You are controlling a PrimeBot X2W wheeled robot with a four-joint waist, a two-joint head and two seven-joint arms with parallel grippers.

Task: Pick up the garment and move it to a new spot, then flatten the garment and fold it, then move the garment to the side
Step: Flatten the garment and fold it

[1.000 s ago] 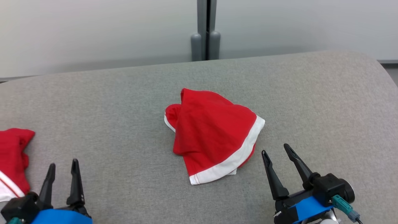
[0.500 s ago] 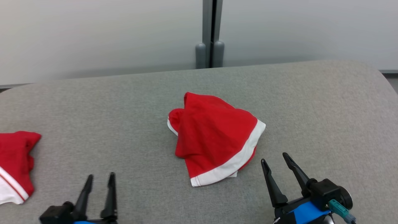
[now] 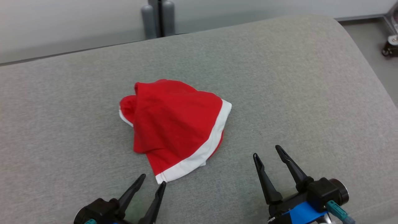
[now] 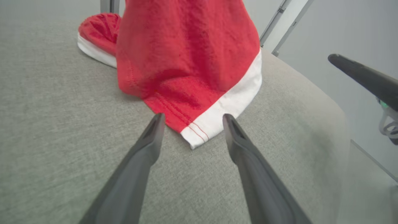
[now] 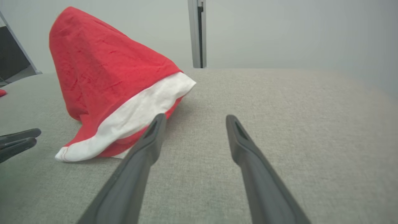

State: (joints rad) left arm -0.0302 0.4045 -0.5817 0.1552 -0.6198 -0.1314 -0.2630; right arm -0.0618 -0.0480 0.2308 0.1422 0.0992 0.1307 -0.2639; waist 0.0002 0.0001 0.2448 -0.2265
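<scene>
The garment (image 3: 174, 124) is red with a white band, lying bunched in the middle of the grey padded surface (image 3: 295, 93). My left gripper (image 3: 153, 180) stands open just in front of the garment's near white corner; in the left wrist view that corner (image 4: 199, 133) lies between the two fingers, untouched. My right gripper (image 3: 266, 151) is open to the right of the garment, a short way from its edge. In the right wrist view the garment (image 5: 108, 81) rises at the left and my right gripper (image 5: 194, 119) has bare fabric surface between its fingers.
The surface's rounded right edge (image 3: 367, 62) drops to the floor, where a small wheeled object (image 3: 391, 46) stands. Grey posts (image 3: 158, 17) rise behind the far edge. The other arm's finger (image 4: 363, 77) shows at the right of the left wrist view.
The head camera has swung right and down, so the second red garment at the left left the picture. My left gripper has moved right and forward to the garment's near corner. The right gripper has barely moved.
</scene>
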